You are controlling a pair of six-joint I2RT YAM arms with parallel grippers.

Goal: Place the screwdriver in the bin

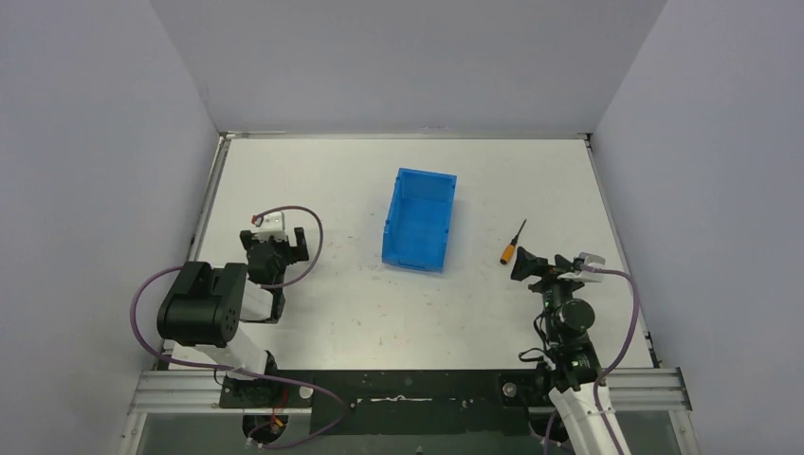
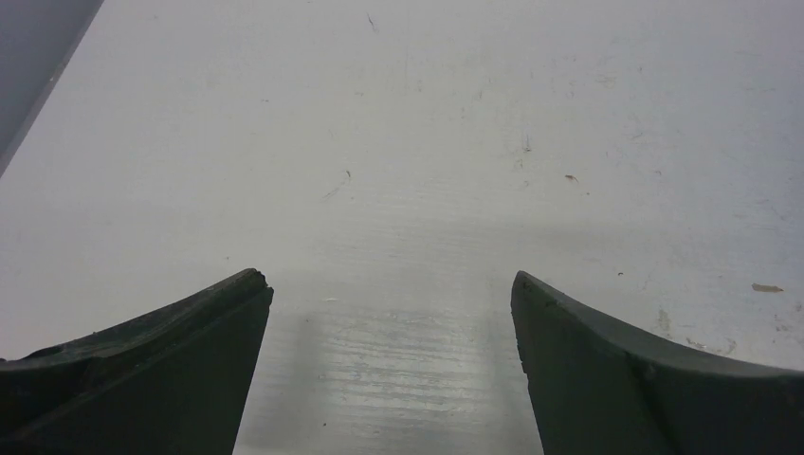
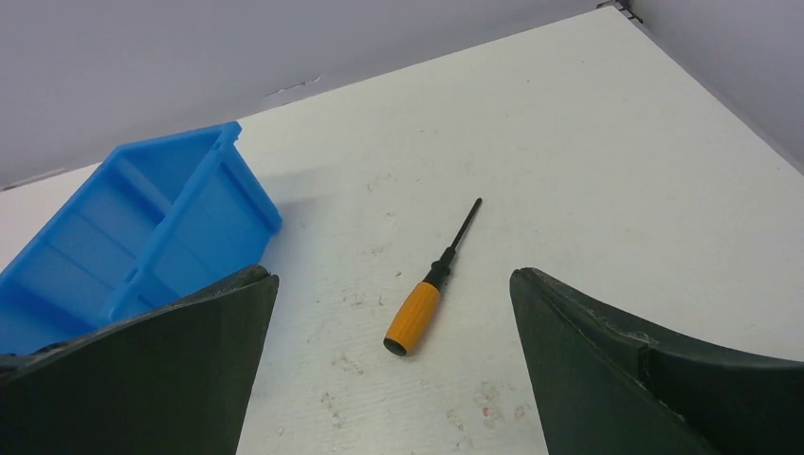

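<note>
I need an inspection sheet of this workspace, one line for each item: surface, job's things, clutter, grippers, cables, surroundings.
Surface: white table, faint scuffs and specks, no spill seen.
Job's things: screwdriver lies flat on the table, to the right of the bin and apart from it, orange handle toward the arms; bin upright, nothing seen inside.
Clutter: nothing seen.
Grippers: left gripper open, holds nothing, over bare table; right gripper open, just short of the screwdriver's handle, not touching it.
Cables: purple cables loop along both arms; none lies across the screwdriver or the bin.
Surroundings: plain grey walls on three sides; metal rail at the near edge.
</note>
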